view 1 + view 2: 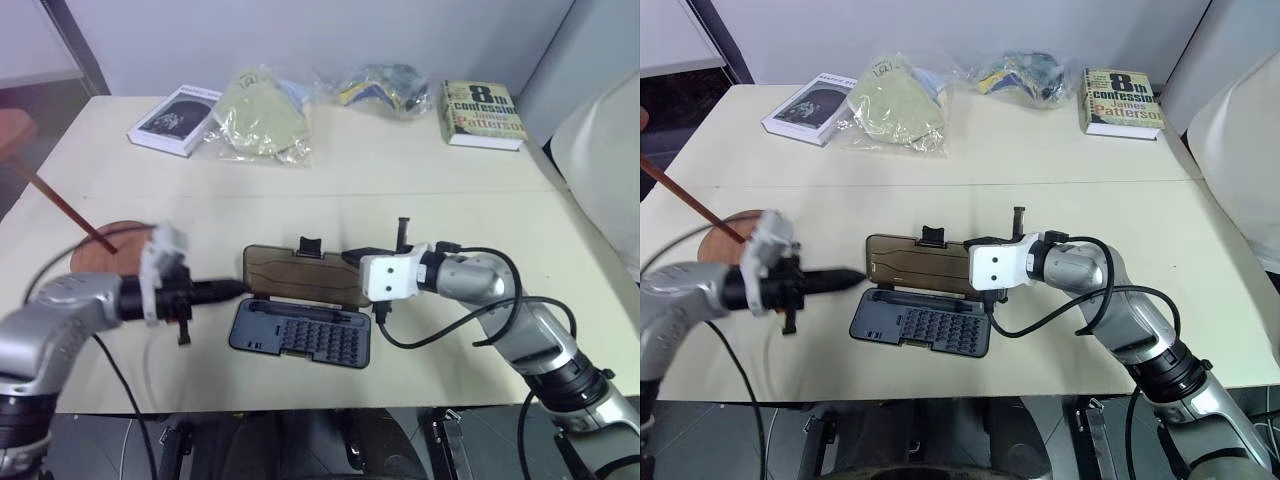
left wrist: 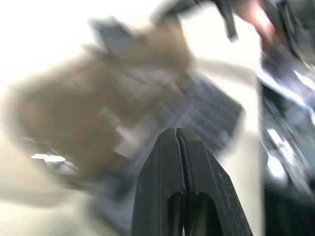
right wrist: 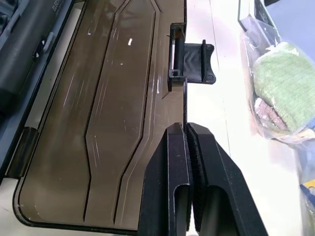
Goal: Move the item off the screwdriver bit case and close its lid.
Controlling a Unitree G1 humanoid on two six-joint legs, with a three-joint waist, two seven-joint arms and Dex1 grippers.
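**Lid Open, Item Already Aside**

With the item [image 1: 735, 232] parked on the bench [image 1: 1060, 160] at nine o'clock of the screwdriver bit case [image 1: 922, 322], leaves the lid [image 1: 920, 262] flat open. Flanks it with left hand [image 1: 855, 277] and right hand [image 1: 350, 257], both pressed together, empty, probably for flipping it shut.

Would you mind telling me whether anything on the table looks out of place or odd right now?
The bit case lies wide open, its brown lid flat on the table beyond the tray. The wooden piece sits off to the left, one disc flat and its thin rod slanting up. Nothing looks spilled or damaged.
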